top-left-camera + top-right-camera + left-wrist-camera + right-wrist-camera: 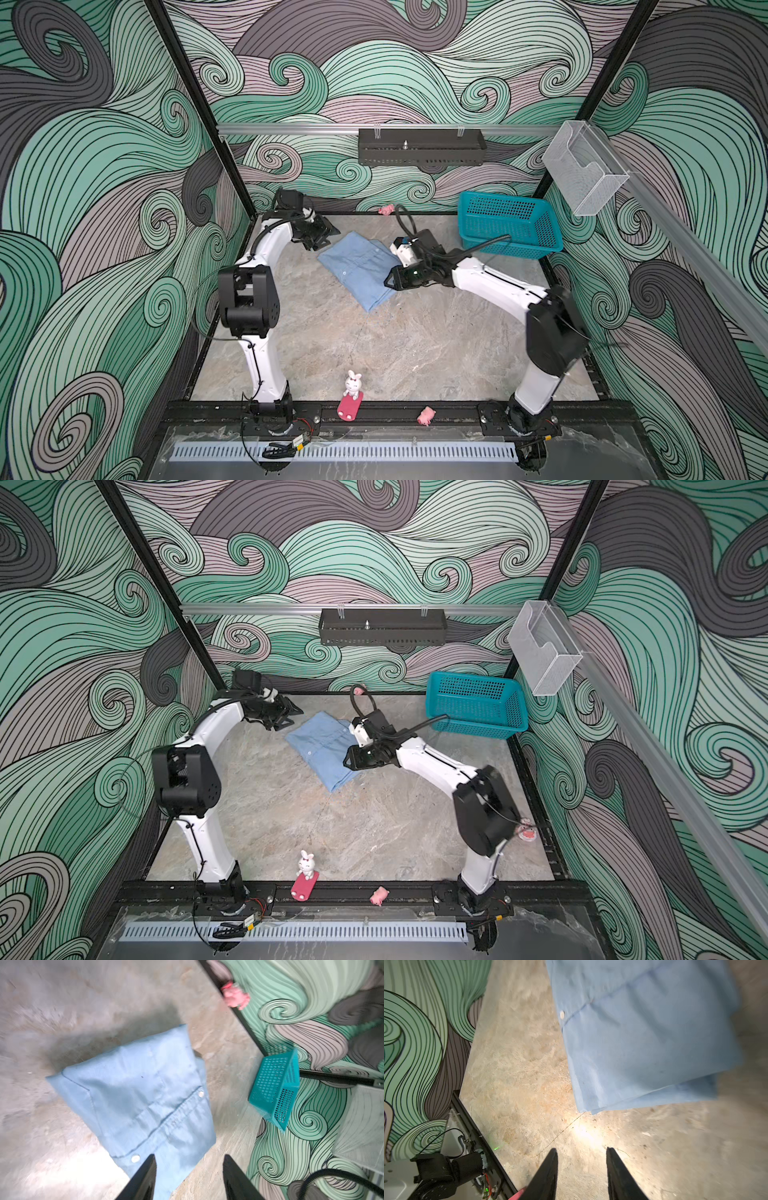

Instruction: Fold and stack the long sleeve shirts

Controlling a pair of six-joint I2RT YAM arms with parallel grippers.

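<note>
One long sleeve shirt (357, 268) (324, 746), light blue with white buttons, lies folded in a slanted rectangle on the stone table top towards the back. My left gripper (330, 233) (296, 712) hovers at its far left corner. In the left wrist view this gripper (189, 1156) is open, with the shirt (141, 1093) just beyond its tips and nothing between them. My right gripper (387, 282) (347, 762) is at the shirt's right edge. The right wrist view shows it (581, 1148) open over bare table, with the shirt (643, 1032) ahead of it.
A teal basket (509, 224) stands at the back right corner. A black tray (422, 147) and a clear box (584, 166) hang on the wall rails. A bunny figure (352, 390) and a pink pig (427, 414) sit at the front edge. A pink toy (386, 209) lies by the back wall.
</note>
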